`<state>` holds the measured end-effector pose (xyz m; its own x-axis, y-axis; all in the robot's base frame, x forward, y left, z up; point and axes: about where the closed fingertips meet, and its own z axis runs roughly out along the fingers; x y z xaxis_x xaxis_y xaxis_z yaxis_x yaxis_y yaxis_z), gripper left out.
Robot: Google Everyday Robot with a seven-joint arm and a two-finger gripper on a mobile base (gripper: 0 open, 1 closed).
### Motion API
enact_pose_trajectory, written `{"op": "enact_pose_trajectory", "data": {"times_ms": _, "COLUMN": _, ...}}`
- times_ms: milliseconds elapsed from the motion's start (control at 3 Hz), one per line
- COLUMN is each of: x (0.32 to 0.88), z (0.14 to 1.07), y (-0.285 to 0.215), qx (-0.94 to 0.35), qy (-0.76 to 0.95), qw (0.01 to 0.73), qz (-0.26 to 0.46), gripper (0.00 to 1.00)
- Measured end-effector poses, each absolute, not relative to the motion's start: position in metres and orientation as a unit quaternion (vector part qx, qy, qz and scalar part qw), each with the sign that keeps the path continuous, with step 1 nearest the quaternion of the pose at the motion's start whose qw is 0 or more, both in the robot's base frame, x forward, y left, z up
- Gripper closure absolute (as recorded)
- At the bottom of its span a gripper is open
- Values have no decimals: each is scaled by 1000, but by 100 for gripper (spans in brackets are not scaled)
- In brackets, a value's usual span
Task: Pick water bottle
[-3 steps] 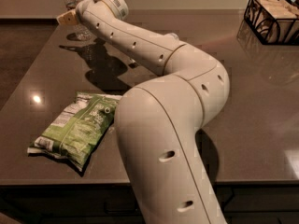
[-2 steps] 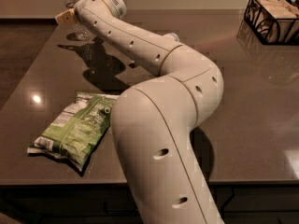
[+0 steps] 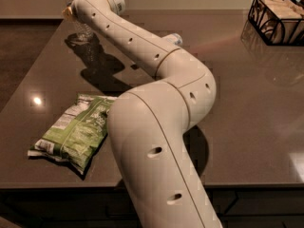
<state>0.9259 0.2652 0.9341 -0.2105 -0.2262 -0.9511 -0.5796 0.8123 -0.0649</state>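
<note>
The water bottle is a slim clear ribbed bottle with a white cap. It stands upright at the far left corner of the dark table. My arm reaches across the table to it. My gripper is at the bottle's upper body, at about label height, and is mostly hidden behind the wrist. The bottle's middle is hidden by the gripper; only its cap, neck and lower part show.
A green chip bag lies flat near the front left edge. A black wire basket holding packets stands at the far right corner. A small blue-and-white object peeks out behind my arm at mid table.
The near links of my arm have shifted slightly to the left. The gripper has stayed at the bottle, and the bottle has not visibly moved.
</note>
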Motion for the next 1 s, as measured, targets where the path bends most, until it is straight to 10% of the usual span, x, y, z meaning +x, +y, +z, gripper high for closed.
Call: {"op": "enact_pose_trajectory", "data": {"times_ms": 1000, "x": 891, "z": 991, "y": 241, "qx": -250, "qy": 747, "qw": 579, "qz": 211, "gripper": 100}}
